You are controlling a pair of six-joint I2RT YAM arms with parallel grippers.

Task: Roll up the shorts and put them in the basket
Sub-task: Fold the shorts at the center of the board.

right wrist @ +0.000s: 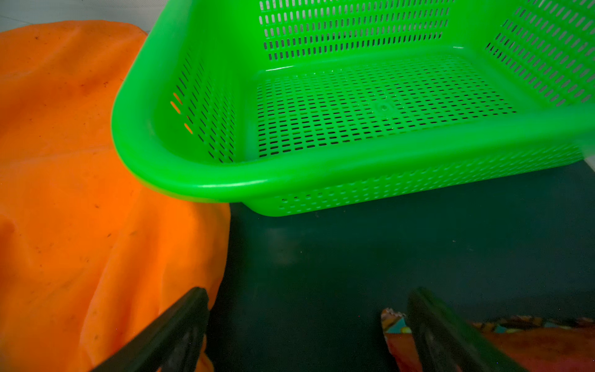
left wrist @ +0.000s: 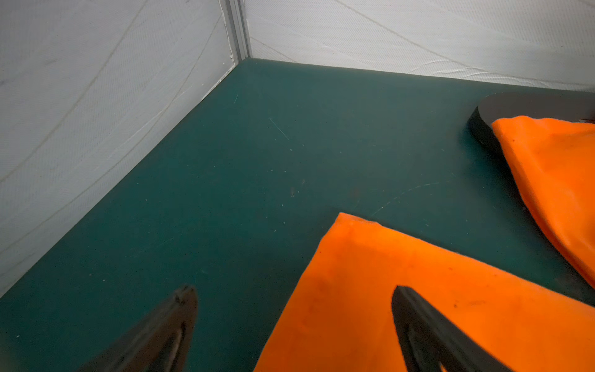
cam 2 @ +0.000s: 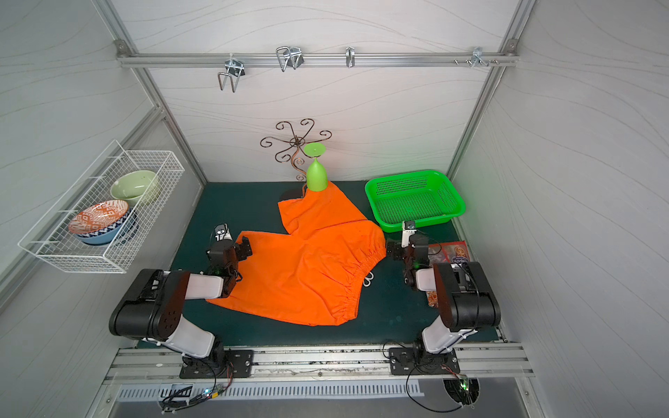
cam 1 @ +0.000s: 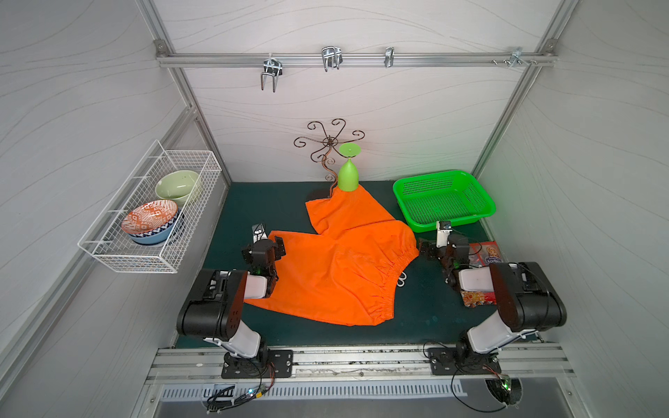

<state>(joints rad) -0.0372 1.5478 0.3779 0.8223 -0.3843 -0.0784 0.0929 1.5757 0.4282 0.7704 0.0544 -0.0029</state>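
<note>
A: In a top view: shorts (cam 1: 336,267) spread flat between both pincers, likely laid out for rolling. The left gripper (cam 1: 275,241) is over a leg hem, the right gripper (cam 1: 424,249) just beside the waistband.
B: Left wrist: jaws wide, straddling the hem corner (holding nothing).
A: Right wrist: wide too, empty. Shorts beside one finger, snack packet (right wrist: 396,328) by the other, basket (right wrist: 322,180) ahead.

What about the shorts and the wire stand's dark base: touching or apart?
Touching. The left wrist view shows one leg of the shorts draped over the dark base, lying on its top.
</note>
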